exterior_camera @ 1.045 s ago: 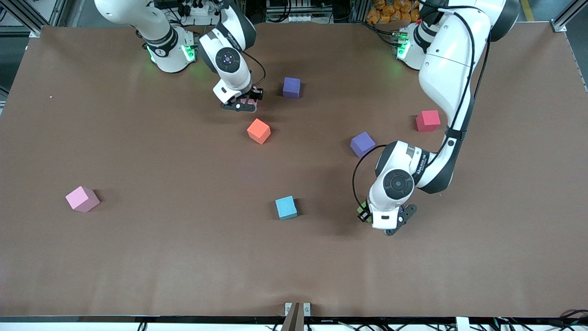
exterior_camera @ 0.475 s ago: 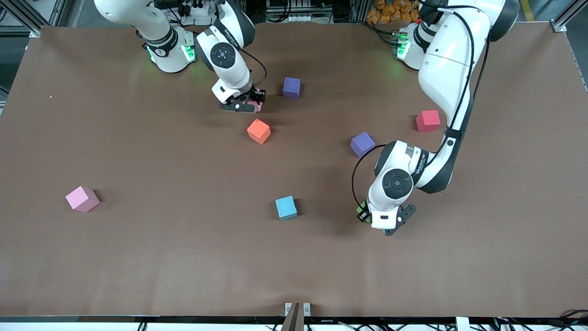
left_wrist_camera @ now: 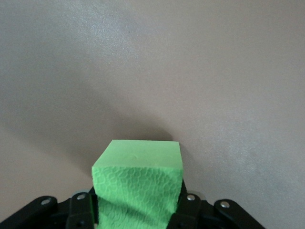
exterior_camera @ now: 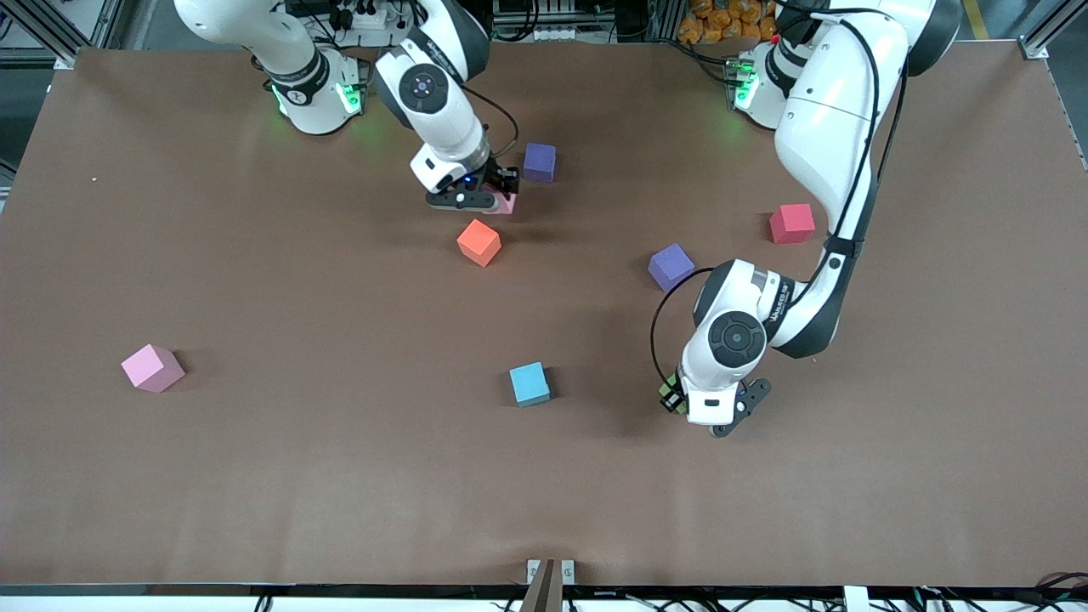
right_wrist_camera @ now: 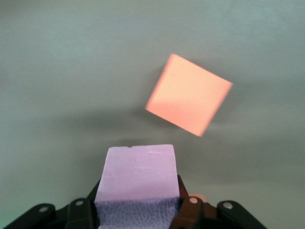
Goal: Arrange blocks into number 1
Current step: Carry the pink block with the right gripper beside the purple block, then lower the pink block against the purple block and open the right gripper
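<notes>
My right gripper (exterior_camera: 489,198) is shut on a pink block (exterior_camera: 507,204), high over the table between a purple block (exterior_camera: 540,161) and the orange block (exterior_camera: 478,242). In the right wrist view the pink block (right_wrist_camera: 138,176) fills the right gripper (right_wrist_camera: 138,212), with the orange block (right_wrist_camera: 189,94) ahead of it. My left gripper (exterior_camera: 684,401) is shut on the green block (exterior_camera: 669,390), low over the table beside the light blue block (exterior_camera: 529,383). In the left wrist view the green block (left_wrist_camera: 138,181) sits in the left gripper (left_wrist_camera: 138,212).
A second purple block (exterior_camera: 671,267) and the red block (exterior_camera: 791,223) lie toward the left arm's end. Another pink block (exterior_camera: 152,368) lies alone toward the right arm's end. The brown table (exterior_camera: 340,476) carries nothing else.
My right gripper has carried the pink block toward the left arm's end, closer to the purple block. The left arm has hardly moved.
</notes>
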`<state>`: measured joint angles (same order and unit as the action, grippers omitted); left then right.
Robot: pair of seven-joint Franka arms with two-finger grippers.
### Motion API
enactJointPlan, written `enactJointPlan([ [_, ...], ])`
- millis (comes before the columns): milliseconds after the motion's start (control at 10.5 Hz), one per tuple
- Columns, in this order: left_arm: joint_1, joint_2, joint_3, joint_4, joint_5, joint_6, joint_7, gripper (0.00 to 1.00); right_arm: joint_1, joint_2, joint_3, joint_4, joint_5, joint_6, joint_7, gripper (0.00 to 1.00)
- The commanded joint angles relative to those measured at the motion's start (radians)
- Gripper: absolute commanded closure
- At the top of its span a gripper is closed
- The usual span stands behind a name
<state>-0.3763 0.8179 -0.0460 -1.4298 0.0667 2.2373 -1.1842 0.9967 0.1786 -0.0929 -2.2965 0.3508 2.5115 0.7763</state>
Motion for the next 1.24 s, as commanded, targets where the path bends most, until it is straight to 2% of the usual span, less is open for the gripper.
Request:
enactJointPlan([
  [0,-0.006,-0.009,0.002,-0.001,0.03,0.001,-0.023,1.0,0.034,0.134,0.001,0.133,0.004,-0.008,0.038,0.43],
  [855,-0.006,-0.002,0.002,0.0,0.03,0.002,-0.025,1.0,0.18,0.22,0.001,0.158,0.004,0.009,0.08,0.43],
  [1045,-0.006,-0.002,0.002,0.0,0.03,0.002,-0.023,1.0,0.186,0.225,0.001,0.158,0.004,0.009,0.081,0.41],
  [1140,-0.006,-0.002,0.002,0.0,0.03,0.002,-0.023,1.0,0.188,0.226,0.001,0.158,0.004,0.009,0.081,0.35],
])
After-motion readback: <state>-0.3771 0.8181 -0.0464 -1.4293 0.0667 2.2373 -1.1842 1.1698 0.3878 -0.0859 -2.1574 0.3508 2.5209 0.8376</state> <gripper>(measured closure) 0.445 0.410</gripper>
